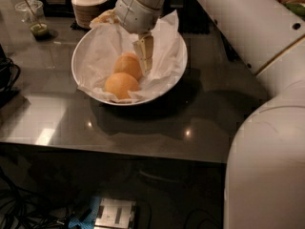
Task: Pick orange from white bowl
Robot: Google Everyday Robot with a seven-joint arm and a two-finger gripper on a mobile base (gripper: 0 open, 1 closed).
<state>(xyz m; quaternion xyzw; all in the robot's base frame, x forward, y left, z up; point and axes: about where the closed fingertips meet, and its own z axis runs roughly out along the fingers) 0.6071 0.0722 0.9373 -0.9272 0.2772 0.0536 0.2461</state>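
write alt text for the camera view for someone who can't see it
The gripper reaches down into the white bowl, its tip beside the farther orange; a nearer orange lies in front, both on crumpled white paper. The bowl sits on a dark table, a beige lidded container behind it.

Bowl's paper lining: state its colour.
White: the paper shows in the camera view; the gripper reaches into the white bowl.
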